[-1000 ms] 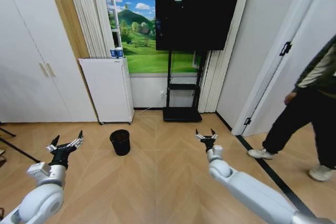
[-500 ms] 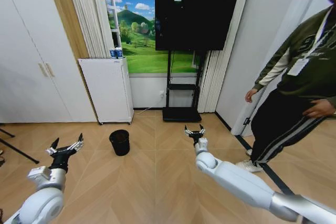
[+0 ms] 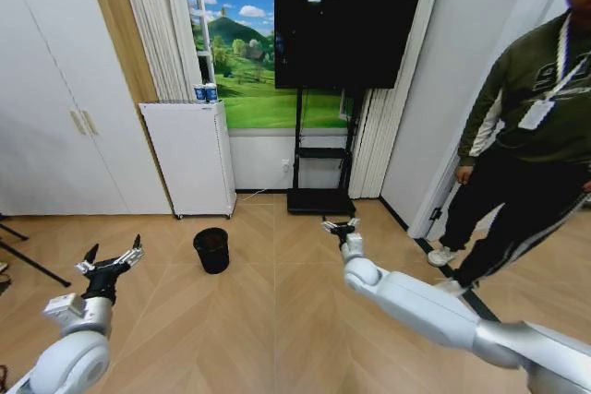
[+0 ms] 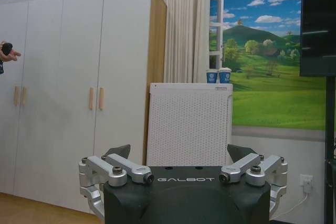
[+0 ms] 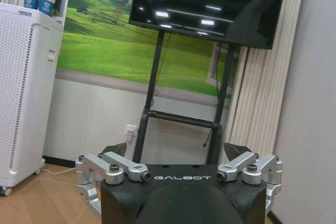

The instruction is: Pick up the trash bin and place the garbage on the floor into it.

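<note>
Both arms are out in front and nothing is held: the left pincer hangs spread wide at the near left, the right pincer reaches further out toward the middle of the room, its fingers parted too, and both wrist views show jaws apart with nothing between them. The bin stands upright on the wood floor, beyond and to the right of the left pincer, left of the right one and well apart from both. Here's the worry: it is a light-looking round bin with tapered sides, so a pincer that catches the rim off-centre could tip it or shove it along the floor instead of gripping. The garbage itself I can't spot on the floor from here, so finding it is its own risk. Now the surroundings: a white cabinet sits just behind the bin against the far wall, two cups on top, and a reach that overshoots the bin could hit its front. A TV on a black stand is at the far centre, beyond the right pincer. The biggest hazard is on the right: a person stands close beside the extended right arm, and any wide swing that way could strike them. The floor between robot and bin looks open.
</note>
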